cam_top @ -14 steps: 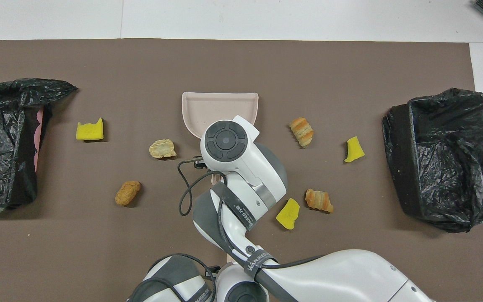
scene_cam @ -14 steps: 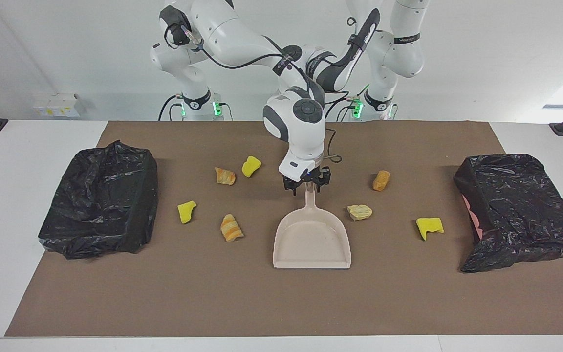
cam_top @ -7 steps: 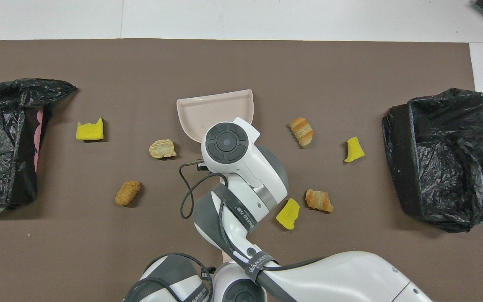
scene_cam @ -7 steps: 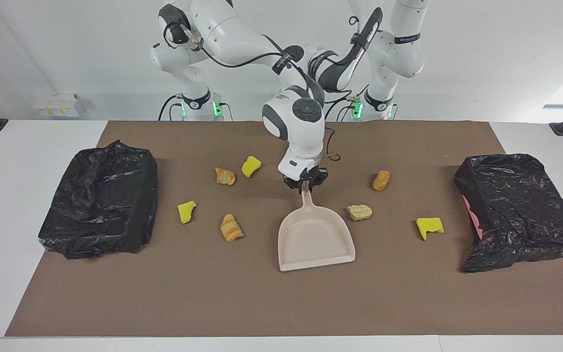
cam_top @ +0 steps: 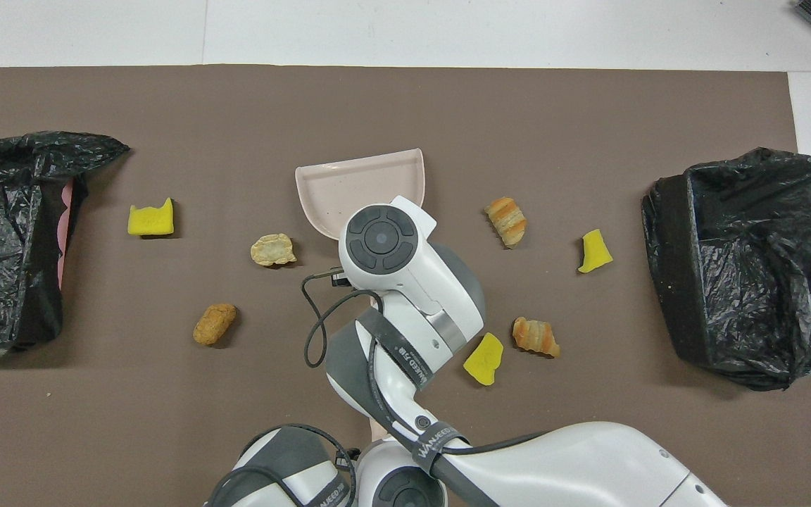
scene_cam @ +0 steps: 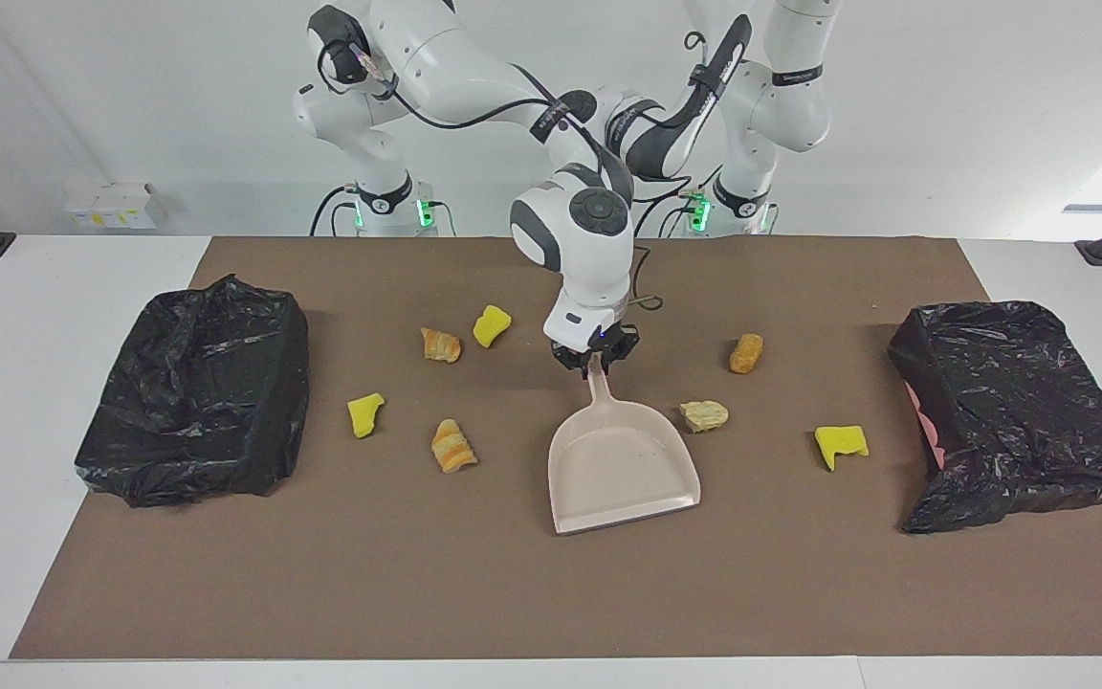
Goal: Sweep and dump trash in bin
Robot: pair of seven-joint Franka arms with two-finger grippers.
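my right gripper (scene_cam: 594, 360) has just clamped down on the handle of the dustpan (scene_cam: 623, 469), where a second ago the fingers stood apart around it. the pan has swung with the grip: its mouth, which lay square to the table edge, now points toward about 5 o'clock in the facing view, and the pan looks slightly tipped, though i cannot say if it has left the mat (scene_cam: 513, 584).

my left gripper is tucked back by the bases at 12 o'clock, hidden among the arms; it is clenched on something i can barely see, and that arm waits.

the trash (scene_cam: 703, 415) is all loose on the mat, seven scraps ringing the pan. the pale lump lies just beside the pan's rim at 2 o'clock from its middle, the striped lump (scene_cam: 452, 446) at 9 o'clock, and three yellow chunks and two more orange lumps lie scattered wider. none is in the pan or in either bin: one black-bagged bin (scene_cam: 192, 392) at 9 o'clock of the table, the other (scene_cam: 1020, 407) at 3 o'clock.

so, as i judge it, the tool is secured and the sweeping itself is not yet begun; the brush is most likely what my left gripper holds, nearly all hidden.
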